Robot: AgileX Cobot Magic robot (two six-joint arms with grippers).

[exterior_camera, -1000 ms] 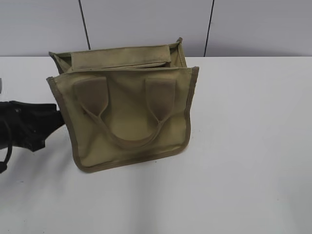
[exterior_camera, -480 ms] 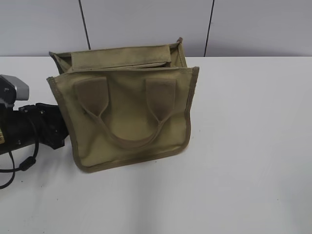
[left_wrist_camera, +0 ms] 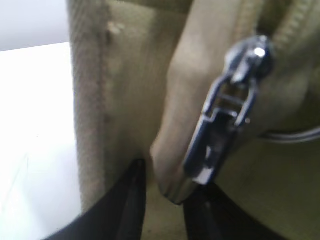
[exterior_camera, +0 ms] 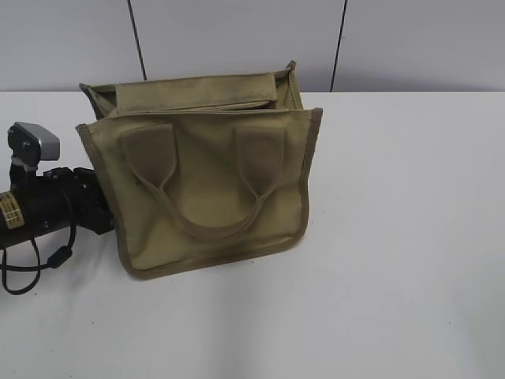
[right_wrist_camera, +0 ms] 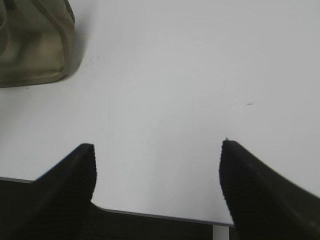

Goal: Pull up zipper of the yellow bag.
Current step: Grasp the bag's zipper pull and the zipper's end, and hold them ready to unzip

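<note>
Between narrowly parted left gripper fingertips: fabric end of zipper, pull tab just above

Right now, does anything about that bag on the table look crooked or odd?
Yes. The yellow bag stands slightly askew, its bottom edge slanting and its boxy top sagging at the left. Its handle droops against the front. The left gripper is pressed in at the bag's left side, right beside the silver zipper pull. Nothing looks torn or spilled.

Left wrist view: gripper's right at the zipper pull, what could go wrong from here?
The left gripper has a fold of khaki fabric between its fingertips beside the pull tab, so it may pinch cloth instead. The yellow bag stands free, while the right gripper hangs open away from it; pulling could drag or tip it.
</note>
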